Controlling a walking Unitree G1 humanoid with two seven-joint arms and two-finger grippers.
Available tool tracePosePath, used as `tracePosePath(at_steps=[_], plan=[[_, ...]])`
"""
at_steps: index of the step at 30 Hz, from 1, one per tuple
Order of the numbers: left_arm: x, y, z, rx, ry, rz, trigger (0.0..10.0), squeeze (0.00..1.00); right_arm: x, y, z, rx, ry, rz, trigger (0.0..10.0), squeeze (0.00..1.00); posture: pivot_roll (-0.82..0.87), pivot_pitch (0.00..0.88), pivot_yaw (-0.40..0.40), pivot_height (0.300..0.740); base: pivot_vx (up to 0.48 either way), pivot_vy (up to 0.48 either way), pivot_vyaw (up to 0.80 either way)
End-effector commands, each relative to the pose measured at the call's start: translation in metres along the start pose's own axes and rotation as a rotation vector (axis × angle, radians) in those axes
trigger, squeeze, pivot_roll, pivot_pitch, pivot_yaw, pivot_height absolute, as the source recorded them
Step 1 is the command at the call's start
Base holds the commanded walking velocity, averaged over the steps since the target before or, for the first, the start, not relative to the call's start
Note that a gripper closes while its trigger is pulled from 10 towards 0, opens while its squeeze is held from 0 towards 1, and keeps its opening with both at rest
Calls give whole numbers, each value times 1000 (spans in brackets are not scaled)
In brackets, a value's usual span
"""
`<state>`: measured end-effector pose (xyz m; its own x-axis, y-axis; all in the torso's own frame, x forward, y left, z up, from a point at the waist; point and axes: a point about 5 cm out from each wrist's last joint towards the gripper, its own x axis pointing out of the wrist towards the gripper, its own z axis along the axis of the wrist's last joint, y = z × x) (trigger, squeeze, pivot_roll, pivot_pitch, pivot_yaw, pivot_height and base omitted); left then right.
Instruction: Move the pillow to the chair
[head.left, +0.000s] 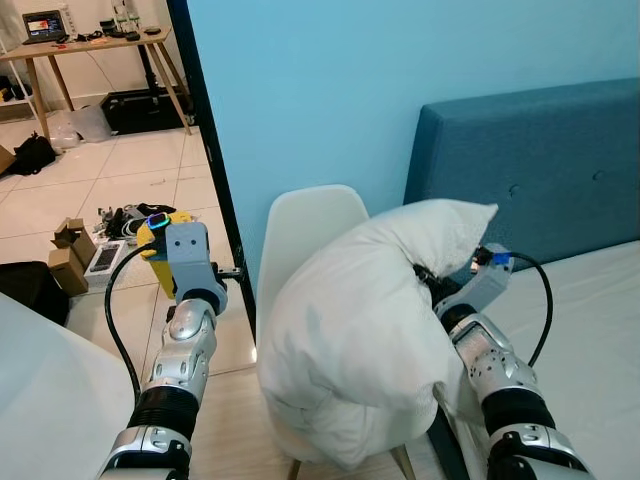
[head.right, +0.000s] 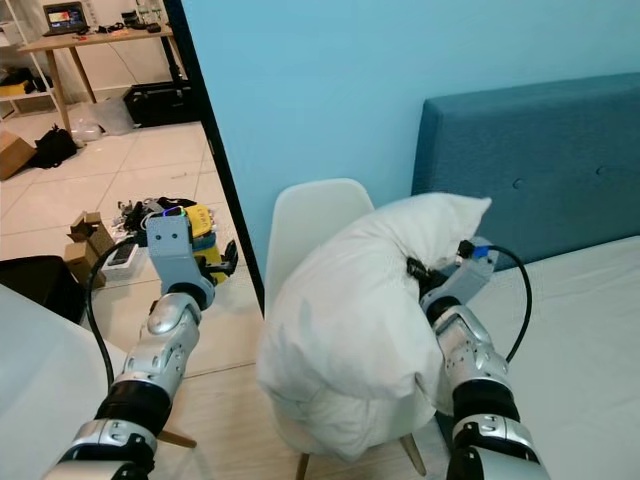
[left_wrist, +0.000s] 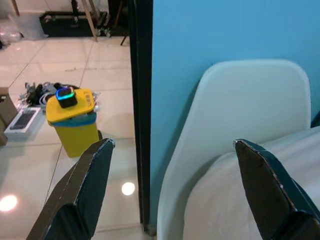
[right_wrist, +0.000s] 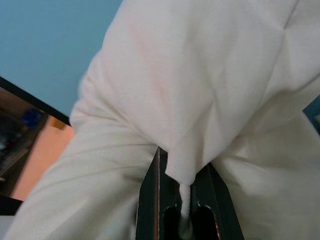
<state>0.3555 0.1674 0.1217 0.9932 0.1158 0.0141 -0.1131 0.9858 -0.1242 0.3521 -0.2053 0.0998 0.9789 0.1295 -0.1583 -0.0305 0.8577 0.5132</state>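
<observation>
A big white pillow (head.left: 360, 330) rests bunched up on the seat of a white plastic chair (head.left: 305, 225), leaning against its back. My right gripper (head.left: 428, 283) is pressed into the pillow's right side, and the right wrist view has its fingers (right_wrist: 150, 200) shut on a fold of the pillow (right_wrist: 190, 100). My left gripper (head.left: 238, 272) hovers left of the chair beside the dark door frame; in the left wrist view its fingers (left_wrist: 85, 190) stand wide open with nothing between them, facing the chair back (left_wrist: 250, 110).
A blue headboard (head.left: 540, 170) and the bed's white sheet (head.left: 590, 340) lie to the right. A blue wall (head.left: 330, 90) rises behind the chair. A yellow bin (left_wrist: 75, 120), cardboard boxes (head.left: 70, 250) and a wooden table (head.left: 90, 45) stand on the tiled floor to the left.
</observation>
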Motion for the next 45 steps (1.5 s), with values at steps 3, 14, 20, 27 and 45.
tracePosePath(at_steps=[3, 14, 20, 27, 45], plan=[[-9, 12, -26, -35, 94, 50, 10000, 0, -9, -17, -36, -112, 185, -121, 10000, 0, -21, 0, 69, 680, 0, 0, 0], [-30, 32, -68, -222, 247, 123, 10000, 0, -33, -61, -49, -437, 314, -310, 10000, 0, -16, 0, 66, 635, 0, 0, 0], [-30, 32, -68, -275, 236, 113, 10000, 0, -38, -68, -50, -432, 273, -322, 10000, 0, -5, 0, 65, 615, 0, 0, 0], [-28, 23, -65, -334, 210, 34, 10000, 0, -49, -73, -82, -518, 450, -398, 10000, 0, 0, 0, 79, 585, 0, 0, 0], [-16, 19, -42, -365, 125, -36, 10000, 0, 1, -14, -39, -779, 219, -140, 10000, 0, 25, 0, 88, 551, 0, 0, 0]])
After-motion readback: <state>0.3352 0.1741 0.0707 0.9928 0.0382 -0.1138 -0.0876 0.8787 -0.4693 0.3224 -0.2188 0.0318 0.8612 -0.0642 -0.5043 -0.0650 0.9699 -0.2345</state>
